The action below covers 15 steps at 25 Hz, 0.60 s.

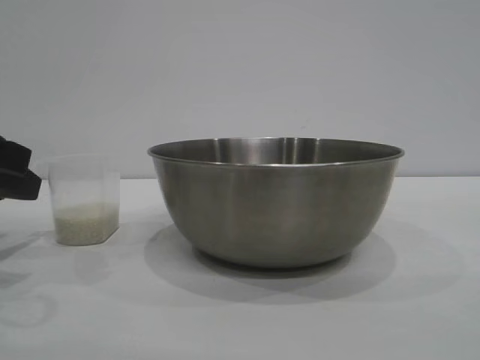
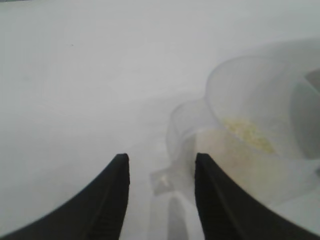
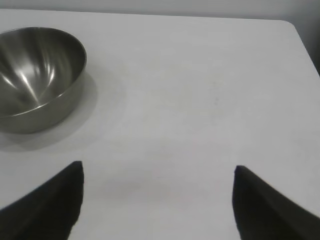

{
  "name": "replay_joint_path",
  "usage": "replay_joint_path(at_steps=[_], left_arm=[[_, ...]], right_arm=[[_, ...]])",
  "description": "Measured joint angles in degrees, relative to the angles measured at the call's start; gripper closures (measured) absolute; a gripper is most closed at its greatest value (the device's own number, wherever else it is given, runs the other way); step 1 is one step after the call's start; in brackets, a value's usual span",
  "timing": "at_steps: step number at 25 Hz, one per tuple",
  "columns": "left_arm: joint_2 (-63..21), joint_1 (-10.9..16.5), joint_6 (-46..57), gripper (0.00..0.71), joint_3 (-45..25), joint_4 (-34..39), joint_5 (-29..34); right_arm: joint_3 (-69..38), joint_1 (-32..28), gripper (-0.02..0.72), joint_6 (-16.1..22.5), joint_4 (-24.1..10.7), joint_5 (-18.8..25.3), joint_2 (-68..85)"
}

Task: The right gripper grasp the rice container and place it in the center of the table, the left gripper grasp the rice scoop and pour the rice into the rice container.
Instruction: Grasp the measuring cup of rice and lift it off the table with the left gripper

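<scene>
Rice scoop (image 1: pixel 84 199), upright on the desk (image 1: pixel 420 300) just left of the rice container (image 1: pixel 276 201) in the exterior view, the two near but apart. The container sits about mid-desk, so I judge the placing step done and the scoop grasp the step in hand. Rice (image 1: pixel 83 224) fills only the scoop's bottom. I have the left gripper (image 2: pixel 160 172) at the scoop's far side from the bowl, clearly the nearer arm. In its wrist view the loop handle (image 2: pixel 182 125) projects from the rim toward the fingers (image 2: pixel 112 200) and lies just ahead of the gap, slightly off toward one finger. Those fingers stand partly apart, clamped on nothing, not touching the scoop. The right gripper (image 3: pixel 157 172) hangs parked well away from the bowl, fingers wide apart and empty.
</scene>
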<state>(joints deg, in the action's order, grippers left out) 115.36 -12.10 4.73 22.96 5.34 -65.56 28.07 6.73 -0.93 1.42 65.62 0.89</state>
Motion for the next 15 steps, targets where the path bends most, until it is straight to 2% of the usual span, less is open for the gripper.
replay_joint_path(at_steps=[4, 10, 15], left_arm=[[1.6, 0.0, -0.61, 0.448, 2.15, 0.0, 0.0], [2.29, 0.0, -1.44, 0.71, 4.65, 0.1, 0.0], [2.17, 0.0, -3.35, 0.71, 6.34, 1.75, 0.24]], right_arm=[[0.0, 0.0, 0.146, 0.0, 0.0, 0.0, 0.0], [0.0, 0.0, 0.146, 0.0, 0.0, 0.0, 0.0], [0.0, 0.0, 0.146, 0.0, 0.0, 0.0, 0.0]])
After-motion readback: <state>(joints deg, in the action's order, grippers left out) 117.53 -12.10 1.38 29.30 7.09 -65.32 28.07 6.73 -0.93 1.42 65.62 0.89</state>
